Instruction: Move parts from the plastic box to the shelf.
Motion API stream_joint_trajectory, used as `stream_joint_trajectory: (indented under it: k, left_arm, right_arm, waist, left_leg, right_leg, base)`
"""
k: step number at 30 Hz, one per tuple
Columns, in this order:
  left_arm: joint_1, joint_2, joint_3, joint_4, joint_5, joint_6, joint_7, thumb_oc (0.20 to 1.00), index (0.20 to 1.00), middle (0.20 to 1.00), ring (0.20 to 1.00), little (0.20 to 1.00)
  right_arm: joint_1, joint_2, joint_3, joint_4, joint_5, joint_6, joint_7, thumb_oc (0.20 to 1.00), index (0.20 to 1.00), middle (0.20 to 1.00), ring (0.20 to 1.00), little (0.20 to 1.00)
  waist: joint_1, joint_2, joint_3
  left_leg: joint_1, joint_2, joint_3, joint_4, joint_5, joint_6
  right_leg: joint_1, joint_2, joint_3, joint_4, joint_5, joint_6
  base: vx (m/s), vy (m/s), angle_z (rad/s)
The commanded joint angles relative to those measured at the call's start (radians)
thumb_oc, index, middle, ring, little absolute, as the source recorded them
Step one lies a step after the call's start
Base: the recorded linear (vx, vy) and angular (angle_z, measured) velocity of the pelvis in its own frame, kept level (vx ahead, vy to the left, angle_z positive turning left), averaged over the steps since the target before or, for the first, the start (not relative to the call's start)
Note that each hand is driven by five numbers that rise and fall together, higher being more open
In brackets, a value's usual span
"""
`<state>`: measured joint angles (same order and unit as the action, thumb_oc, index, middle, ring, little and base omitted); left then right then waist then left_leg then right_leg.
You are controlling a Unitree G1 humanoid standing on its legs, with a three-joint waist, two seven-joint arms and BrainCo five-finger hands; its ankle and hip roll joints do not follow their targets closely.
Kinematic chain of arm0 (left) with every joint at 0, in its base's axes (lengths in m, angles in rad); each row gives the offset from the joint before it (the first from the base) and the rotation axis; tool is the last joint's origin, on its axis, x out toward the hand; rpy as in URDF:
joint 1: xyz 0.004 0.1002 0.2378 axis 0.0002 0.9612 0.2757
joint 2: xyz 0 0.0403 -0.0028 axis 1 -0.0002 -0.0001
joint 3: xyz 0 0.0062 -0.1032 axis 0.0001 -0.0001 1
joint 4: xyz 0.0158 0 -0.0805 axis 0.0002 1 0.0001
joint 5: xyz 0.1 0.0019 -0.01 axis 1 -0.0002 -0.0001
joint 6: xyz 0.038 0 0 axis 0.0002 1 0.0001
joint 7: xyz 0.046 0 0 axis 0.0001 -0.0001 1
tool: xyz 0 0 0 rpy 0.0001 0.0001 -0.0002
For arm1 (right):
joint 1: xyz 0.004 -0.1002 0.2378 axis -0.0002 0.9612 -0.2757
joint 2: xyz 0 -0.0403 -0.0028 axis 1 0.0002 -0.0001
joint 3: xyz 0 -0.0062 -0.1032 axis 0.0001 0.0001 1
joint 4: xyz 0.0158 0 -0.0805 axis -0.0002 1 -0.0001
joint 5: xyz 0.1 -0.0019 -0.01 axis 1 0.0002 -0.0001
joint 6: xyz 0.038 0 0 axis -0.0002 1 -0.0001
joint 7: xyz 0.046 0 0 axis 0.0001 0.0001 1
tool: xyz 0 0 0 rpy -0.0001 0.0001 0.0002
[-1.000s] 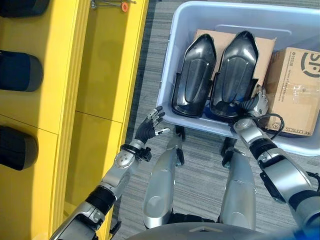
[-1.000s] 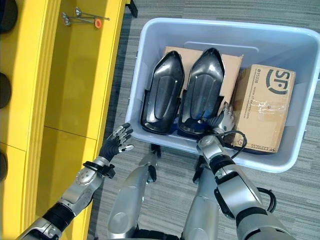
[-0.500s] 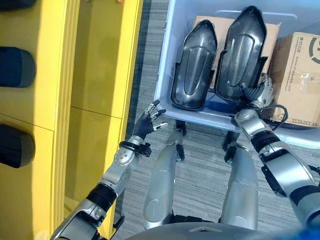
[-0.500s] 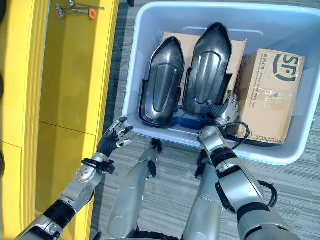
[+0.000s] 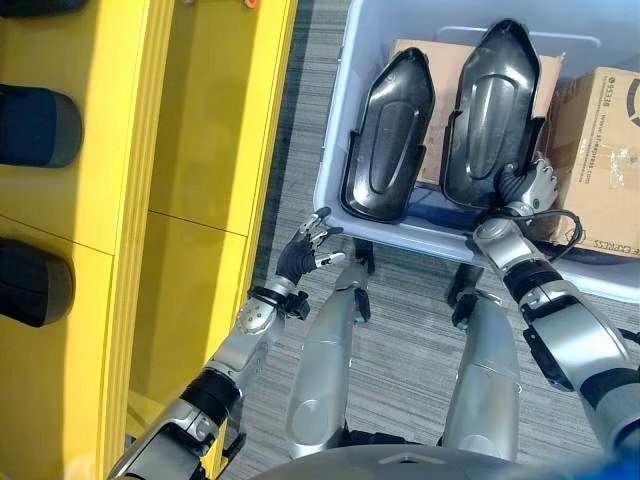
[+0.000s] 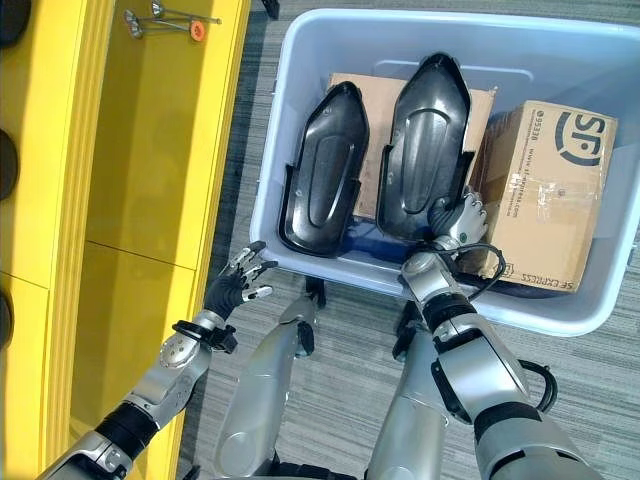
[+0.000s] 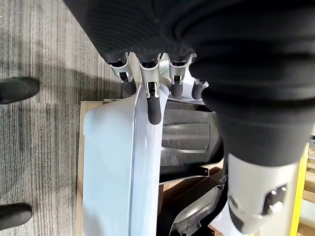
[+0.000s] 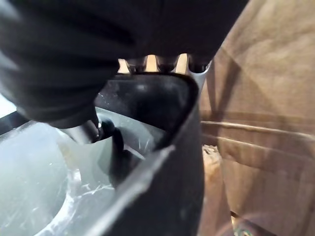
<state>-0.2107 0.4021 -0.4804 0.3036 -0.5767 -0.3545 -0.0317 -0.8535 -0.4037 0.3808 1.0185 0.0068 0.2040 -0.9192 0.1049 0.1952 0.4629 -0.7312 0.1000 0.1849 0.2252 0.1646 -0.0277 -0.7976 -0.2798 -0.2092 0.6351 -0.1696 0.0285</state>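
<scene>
Black part [image 6: 425, 150] in plastic box [image 6: 300, 70], near end being gripped by right hand [image 6: 455, 222]

There's grey striped carpet flooring [image 6: 330, 440] under everything. Up around 11 o'clock, a small metal tool with an orange round tip [image 6: 170, 22] lies on yellow. The robot's own dark feet [image 7: 17, 88] stand on the carpet in the left wrist view.

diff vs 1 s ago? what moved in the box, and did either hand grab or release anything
The right hand has begun to close on the near end of the right black part and pushed it toward the far wall of the plastic box, with its near end raised. The left hand stayed open, holding nothing, just outside the box. The left black part and the cardboard box did not move.
</scene>
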Motion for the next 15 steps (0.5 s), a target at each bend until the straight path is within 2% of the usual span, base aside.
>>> stream_joint_trajectory:
  k: [1, 2, 3, 5, 6, 8, 10, 12, 15]
  left_arm:
    - [0.028, 0.012, -0.019, -0.025, 0.02, -0.018, -0.003, 1.0, 1.0, 1.0, 1.0, 1.0]
    - [0.03, 0.015, -0.021, -0.029, 0.005, -0.016, -0.004, 1.0, 1.0, 1.0, 1.0, 1.0]
    - [0.04, 0.017, -0.012, -0.038, -0.018, -0.018, -0.024, 1.0, 1.0, 1.0, 1.0, 1.0]
    - [0.042, 0.017, -0.011, -0.042, -0.015, -0.021, -0.028, 1.0, 1.0, 1.0, 1.0, 1.0]
    - [0.046, 0.018, -0.006, -0.052, -0.023, -0.017, -0.032, 1.0, 1.0, 1.0, 1.0, 1.0]
    - [0.053, 0.018, 0.002, -0.074, -0.05, -0.005, -0.033, 1.0, 1.0, 1.0, 1.0, 1.0]
    - [0.07, 0.018, 0.028, -0.094, -0.055, 0.005, -0.039, 1.0, 1.0, 1.0, 1.0, 1.0]
    - [0.075, 0.018, 0.038, -0.108, -0.04, 0.013, -0.033, 1.0, 1.0, 1.0, 1.0, 1.0]
    - [0.105, 0.051, 0.068, -0.145, -0.042, 0.04, -0.021, 1.0, 1.0, 1.0, 1.0, 1.0]
  right_arm:
    - [0.196, -0.035, -0.053, 0.19, 0.091, 0.052, 0.006, 0.2, 0.2, 0.2, 0.2, 0.2]
    - [0.2, -0.034, -0.06, 0.185, 0.11, 0.025, -0.01, 0.2, 0.2, 0.2, 0.2, 0.2]
    - [0.206, -0.035, -0.094, 0.165, 0.15, -0.073, -0.046, 0.2, 0.2, 0.2, 0.2, 0.2]
    - [0.207, -0.035, -0.101, 0.157, 0.139, -0.102, -0.058, 0.2, 0.2, 0.2, 0.2, 0.2]
    - [0.209, -0.035, -0.111, 0.136, 0.12, -0.144, -0.085, 0.2, 0.2, 0.2, 0.2, 0.2]
    - [0.224, -0.036, -0.118, 0.083, 0.095, -0.189, -0.126, 0.2, 0.2, 0.2, 0.2, 0.2]
    - [0.254, -0.048, -0.115, -0.028, 0.02, -0.204, -0.158, 0.2, 0.2, 0.2, 0.2, 0.2]
    - [0.26, -0.056, -0.111, -0.072, 0.008, -0.207, -0.176, 0.2, 0.2, 0.2, 0.2, 0.2]
    - [0.283, -0.11, -0.178, -0.182, -0.052, -0.189, -0.183, 0.2, 0.2, 0.2, 0.2, 0.2]
  waist:
    - [0.007, 0.04, 0.057]
    - [0.005, 0.04, 0.057]
    - [-0.002, 0.039, 0.057]
    - [-0.003, 0.039, 0.057]
    - [-0.008, 0.039, 0.057]
    - [-0.019, 0.035, 0.057]
    - [-0.034, 0.025, 0.057]
    - [-0.038, 0.015, 0.057]
    - [-0.049, -0.008, 0.057]
  left_leg:
    - [0.01, -0.013, -0.002, 0.118, -0.126, 0.018]
    - [0.017, -0.012, -0.001, 0.115, -0.127, 0.018]
    - [0.046, -0.01, 0.002, 0.102, -0.127, 0.017]
    - [0.055, -0.009, 0.004, 0.097, -0.126, 0.016]
    - [0.074, -0.007, 0.008, 0.087, -0.124, 0.013]
    - [0.105, -0.001, 0.013, 0.072, -0.121, 0.008]
    - [0.162, 0.007, 0.026, 0.045, -0.12, 0.004]
    - [0.184, 0.01, 0.029, 0.039, -0.122, 0.003]
    - [0.279, 0.017, 0.025, 0.021, -0.133, -0.002]
  right_leg:
    - [0.019, 0.011, 0.004, -0.074, 0.118, 0.029]
    - [0.025, 0.013, 0.005, -0.076, 0.118, 0.028]
    - [0.051, 0.019, 0.008, -0.093, 0.119, 0.029]
    - [0.059, 0.021, 0.008, -0.099, 0.12, 0.03]
    - [0.076, 0.024, 0.01, -0.108, 0.12, 0.03]
    - [0.099, 0.029, 0.017, -0.118, 0.123, 0.032]
    - [0.146, 0.033, 0.021, -0.147, 0.128, 0.037]
    - [0.17, 0.032, 0.018, -0.163, 0.129, 0.039]
    - [0.267, 0.033, 0.013, -0.184, 0.12, 0.044]
  base:
    - [-0.03, -0.045, -0.01]
    - [-0.04, -0.055, -0.01]
    - [-0.03, -0.03, -0.01]
    - [-0.01, 0.005, -0.03]
    - [-0.02, 0.024, -0.09]
    - [-0.03, 0.032, -0.1]
    - [-0.04, 0.023, -0.15]
    - [-0.03, -0.003, -0.23]
    - [-0.02, -0.044, -0.11]
